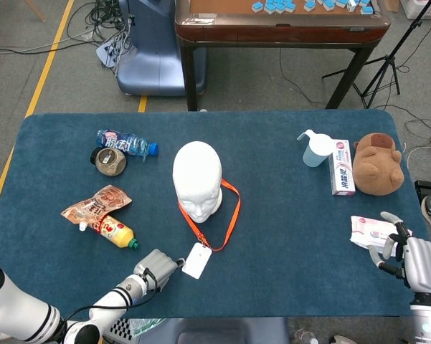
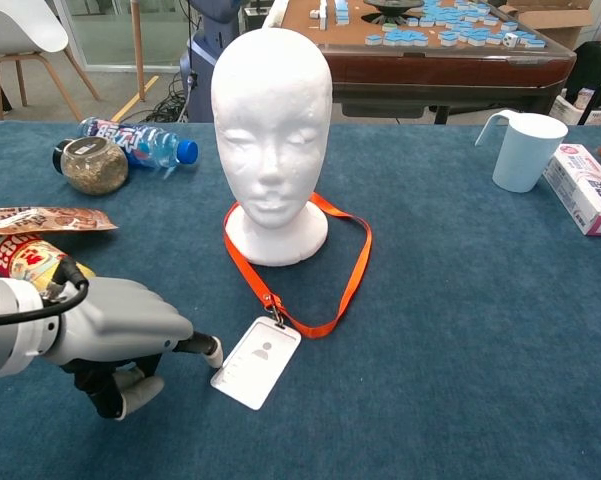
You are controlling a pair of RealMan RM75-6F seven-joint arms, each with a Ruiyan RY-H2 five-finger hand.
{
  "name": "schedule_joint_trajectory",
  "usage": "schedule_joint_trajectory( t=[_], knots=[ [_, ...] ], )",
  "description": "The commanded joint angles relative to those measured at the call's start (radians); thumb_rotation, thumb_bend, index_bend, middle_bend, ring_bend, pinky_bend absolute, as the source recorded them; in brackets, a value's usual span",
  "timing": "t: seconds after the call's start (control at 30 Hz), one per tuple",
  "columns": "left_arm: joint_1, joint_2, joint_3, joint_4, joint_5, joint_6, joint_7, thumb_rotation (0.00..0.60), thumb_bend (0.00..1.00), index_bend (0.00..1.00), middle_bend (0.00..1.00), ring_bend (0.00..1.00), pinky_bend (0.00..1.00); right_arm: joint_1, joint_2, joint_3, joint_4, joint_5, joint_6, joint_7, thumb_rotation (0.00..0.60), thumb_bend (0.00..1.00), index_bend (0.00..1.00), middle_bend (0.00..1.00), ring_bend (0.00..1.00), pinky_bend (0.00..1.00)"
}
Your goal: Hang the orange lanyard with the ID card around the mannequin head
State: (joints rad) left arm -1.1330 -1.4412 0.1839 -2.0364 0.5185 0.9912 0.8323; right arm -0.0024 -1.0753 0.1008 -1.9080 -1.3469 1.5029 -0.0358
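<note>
Blue cloth covered the table (image 1: 287, 236), which stood on a grey floor with a wooden table of blue tiles (image 1: 280, 18) behind it. Head view: the mannequin head (image 1: 197, 179) stood upright near the middle of the cloth. The orange lanyard (image 1: 226, 215) lay looped flat around its base, not over the head, trailing toward the near edge. The ID card (image 1: 196, 260) lay flat at the loop's near end. The left hand (image 1: 156, 269) sat low on the cloth just left of the card, holding nothing. The right hand (image 1: 409, 256) was at the right edge beside a tissue pack (image 1: 371, 231), fingers apart and holding nothing. A water bottle (image 1: 125, 142), jar (image 1: 108, 160), snack pouch (image 1: 97, 203) and sauce bottle (image 1: 111, 231) lay at left; a jug (image 1: 316, 148), toothpaste box (image 1: 342, 168) and plush toy (image 1: 377, 163) at right.

Chest view: the left hand (image 2: 120, 335) had one finger extended, its tip at the card's (image 2: 256, 362) left edge, the other fingers curled under; contact could not be confirmed. The lanyard (image 2: 352, 270) ringed the mannequin head's (image 2: 271, 130) base.
</note>
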Motion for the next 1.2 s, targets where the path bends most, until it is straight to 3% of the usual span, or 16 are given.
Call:
schedule_joint_trajectory(
  t=[0.03, 0.47, 0.67, 0.87, 1.0, 1.2],
  knots=[
    [-0.003, -0.004, -0.003, -0.003, 0.003, -0.003, 0.0, 0.6, 0.62, 0.14, 0.89, 0.91, 0.98, -0.001, 0.001, 0.0, 0.0, 0.0, 0.001, 0.002, 0.6, 0.33, 0.22, 0.72, 0.73, 0.86],
    [-0.014, -0.021, -0.018, -0.003, 0.009, -0.006, -0.012, 0.6, 0.62, 0.14, 0.89, 0.91, 0.98, -0.005, 0.005, -0.001, -0.004, 0.0, 0.005, 0.005, 0.6, 0.33, 0.22, 0.72, 0.73, 0.86],
    [0.009, 0.031, 0.001, -0.042, 0.037, 0.037, -0.028, 0.6, 0.6, 0.14, 0.89, 0.9, 0.98, -0.006, 0.009, 0.003, -0.007, 0.002, 0.009, 0.004, 0.6, 0.33, 0.22, 0.72, 0.73, 0.86],
    [0.083, 0.156, 0.041, -0.113, 0.127, 0.09, -0.112, 0.6, 0.59, 0.14, 0.85, 0.86, 0.98, -0.003, 0.02, 0.008, -0.015, 0.009, 0.009, -0.014, 0.6, 0.33, 0.22, 0.72, 0.73, 0.86],
    [0.167, 0.247, 0.075, -0.133, 0.245, 0.144, -0.194, 0.6, 0.57, 0.14, 0.84, 0.85, 0.97, -0.001, 0.025, 0.007, -0.022, 0.014, 0.001, -0.02, 0.6, 0.33, 0.22, 0.71, 0.71, 0.83],
    [0.32, 0.349, 0.094, -0.104, 0.414, 0.247, -0.37, 0.6, 0.52, 0.17, 0.81, 0.81, 0.95, 0.006, 0.034, -0.003, -0.024, 0.006, -0.018, -0.026, 0.6, 0.32, 0.22, 0.55, 0.56, 0.71]
  ],
)
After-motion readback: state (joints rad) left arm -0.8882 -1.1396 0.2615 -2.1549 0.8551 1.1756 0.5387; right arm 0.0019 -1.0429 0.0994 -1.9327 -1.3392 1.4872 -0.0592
